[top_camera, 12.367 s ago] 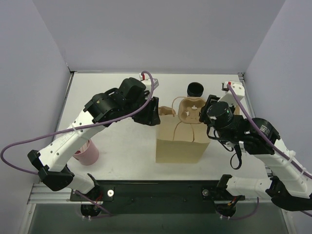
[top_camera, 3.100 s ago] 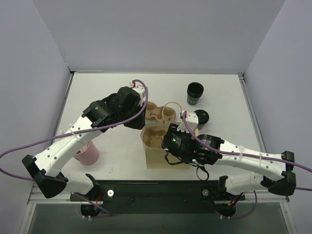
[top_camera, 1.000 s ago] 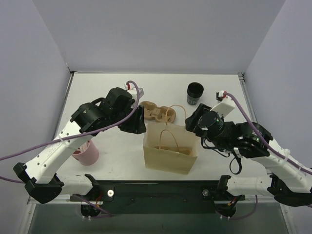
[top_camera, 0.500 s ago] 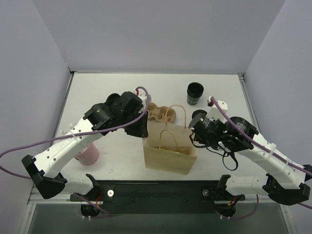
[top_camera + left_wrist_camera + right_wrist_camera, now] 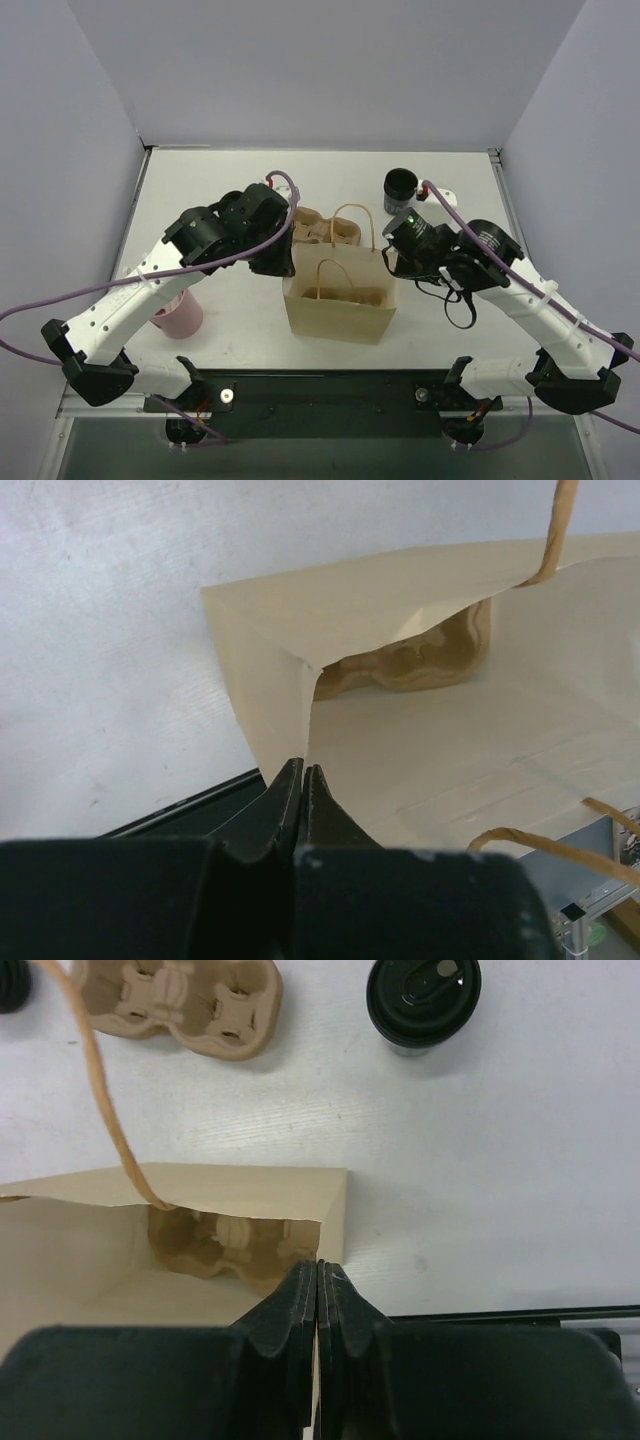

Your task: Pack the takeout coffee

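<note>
1. We see the left jaws pinched shut on the rim of the bag (image 5: 340, 305) at its 9 o'clock corner, with paper caught between them.
2. The right jaws are closed on the rim at 3 o'clock. The bag is upright with its mouth open.
3. The coffee (image 5: 400, 188), lid on, stands on the tabletop (image 5: 220, 180) at 1 o'clock from the bag, apart from it.
4. The wrist of the right arm (image 5: 450, 255) lies between coffee and bag.
5. One carrier (image 5: 225, 1240) lies inside the bag, and a second carrier (image 5: 318, 228) sits just behind the bag at 12 o'clock.
6. A handle (image 5: 107, 1110) arches over the mouth.
7. A pink cup (image 5: 178, 312) stands at 8 o'clock, well apart.
</note>
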Controlling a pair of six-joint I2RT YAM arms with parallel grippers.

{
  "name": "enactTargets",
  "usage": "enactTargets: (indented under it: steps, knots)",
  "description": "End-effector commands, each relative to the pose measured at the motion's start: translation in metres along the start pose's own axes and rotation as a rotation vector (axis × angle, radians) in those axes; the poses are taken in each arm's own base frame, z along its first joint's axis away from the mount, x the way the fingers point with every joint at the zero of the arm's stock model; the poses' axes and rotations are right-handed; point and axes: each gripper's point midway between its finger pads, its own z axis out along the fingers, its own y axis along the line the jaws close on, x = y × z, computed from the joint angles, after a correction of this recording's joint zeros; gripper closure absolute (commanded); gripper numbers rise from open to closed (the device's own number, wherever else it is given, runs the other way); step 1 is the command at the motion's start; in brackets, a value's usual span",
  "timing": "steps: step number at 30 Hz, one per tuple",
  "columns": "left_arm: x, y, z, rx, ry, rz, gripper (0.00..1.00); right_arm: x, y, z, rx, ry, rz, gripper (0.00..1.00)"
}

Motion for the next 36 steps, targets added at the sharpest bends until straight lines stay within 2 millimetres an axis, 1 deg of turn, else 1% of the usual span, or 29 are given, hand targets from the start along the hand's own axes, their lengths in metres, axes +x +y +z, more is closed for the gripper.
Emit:
enactTargets:
  steps: [1, 2, 4, 5, 7, 8, 9, 11, 12, 14, 15, 16, 17, 18, 19, 21, 22, 23, 24, 25, 26, 27, 28, 29, 31, 32, 33, 36]
  knots:
    - [0.020, 0.015, 0.013, -0.063, 0.058, -0.051, 1.00, 0.022, -0.006, 0.031, 0.044, 0.075, -0.049, 1.00]
    - [0.020, 0.015, 0.014, -0.065, 0.060, -0.050, 1.00, 0.019, -0.008, 0.036, 0.052, 0.075, -0.061, 1.00]
    - [0.013, 0.016, 0.012, -0.087, 0.049, -0.042, 1.00, 0.015, -0.005, 0.038, 0.048, 0.083, -0.071, 1.00]
    - [0.008, 0.016, 0.009, -0.094, 0.040, -0.039, 1.00, 0.007, 0.000, 0.032, 0.025, 0.067, -0.063, 1.00]
    - [-0.006, 0.010, -0.005, -0.089, 0.003, -0.040, 1.00, -0.006, 0.005, 0.023, -0.003, 0.043, -0.050, 1.00]
    - [-0.010, 0.008, -0.010, -0.081, -0.012, -0.041, 1.00, -0.017, 0.010, 0.014, -0.033, 0.017, -0.030, 1.00]
    - [-0.017, 0.003, -0.018, -0.066, -0.035, -0.049, 1.00, -0.020, 0.010, 0.011, -0.039, 0.010, -0.021, 1.00]
    - [-0.019, 0.003, -0.022, -0.068, -0.044, -0.060, 1.00, -0.020, 0.010, 0.010, -0.043, 0.010, -0.016, 1.00]
    - [-0.019, 0.004, -0.022, -0.073, -0.046, -0.070, 1.00, -0.017, 0.009, 0.012, -0.037, 0.016, -0.013, 1.00]
    - [-0.004, 0.013, -0.009, -0.098, -0.004, -0.076, 1.00, -0.008, 0.008, 0.019, -0.029, 0.038, -0.021, 1.00]
    - [-0.001, 0.013, -0.002, -0.097, 0.006, -0.086, 1.00, 0.002, 0.006, 0.027, -0.013, 0.062, -0.033, 1.00]
    - [0.012, 0.019, 0.009, -0.118, 0.048, -0.084, 1.00, 0.001, 0.008, 0.029, -0.024, 0.057, -0.021, 0.97]
    - [0.015, 0.021, 0.012, -0.121, 0.062, -0.088, 1.00, 0.002, 0.010, 0.030, -0.034, 0.059, -0.019, 0.89]
    - [0.017, 0.021, 0.014, -0.125, 0.072, -0.089, 1.00, -0.003, 0.015, 0.027, -0.062, 0.054, -0.009, 0.86]
    - [0.018, 0.022, 0.015, -0.129, 0.077, -0.087, 1.00, -0.008, 0.016, 0.025, -0.071, 0.047, -0.007, 0.81]
    - [0.014, 0.022, 0.010, -0.141, 0.068, -0.082, 0.89, -0.020, 0.018, 0.017, -0.092, 0.017, -0.002, 0.70]
    - [0.010, 0.022, 0.007, -0.145, 0.059, -0.078, 0.82, -0.031, 0.018, 0.010, -0.110, -0.011, 0.017, 0.68]
    - [0.004, 0.021, 0.001, -0.151, 0.042, -0.075, 0.75, -0.034, 0.016, 0.007, -0.113, -0.020, 0.017, 0.62]
    - [-0.001, 0.024, -0.002, -0.168, 0.025, -0.069, 0.64, -0.037, 0.014, 0.006, -0.114, -0.026, 0.020, 0.59]
    - [-0.004, 0.025, -0.004, -0.175, 0.016, -0.068, 0.61, -0.038, 0.013, 0.003, -0.127, -0.032, 0.028, 0.56]
    - [-0.006, 0.025, -0.005, -0.180, 0.019, -0.062, 0.58, -0.039, 0.010, 0.004, -0.123, -0.032, 0.028, 0.50]
    - [-0.011, 0.024, -0.008, -0.174, 0.005, -0.063, 0.55, -0.039, 0.008, 0.005, -0.120, -0.029, 0.031, 0.49]
    - [-0.012, 0.024, -0.009, -0.177, 0.003, -0.064, 0.55, -0.036, 0.007, 0.005, -0.128, -0.018, 0.034, 0.47]
    - [-0.012, 0.025, -0.009, -0.179, 0.005, -0.062, 0.54, -0.032, 0.004, 0.011, -0.113, -0.002, 0.032, 0.46]
    - [-0.008, 0.026, -0.006, -0.183, 0.020, -0.060, 0.54, -0.027, 0.004, 0.016, -0.110, 0.016, 0.015, 0.46]
    - [-0.007, 0.025, -0.005, -0.180, 0.026, -0.058, 0.54, -0.019, 0.003, 0.022, -0.101, 0.039, -0.003, 0.46]
    - [-0.004, 0.027, -0.003, -0.185, 0.035, -0.058, 0.54, -0.017, 0.005, 0.025, -0.109, 0.046, -0.015, 0.46]
    - [-0.001, 0.026, 0.001, -0.179, 0.048, -0.055, 0.54, -0.001, 0.013, 0.042, -0.109, 0.116, -0.061, 0.48]
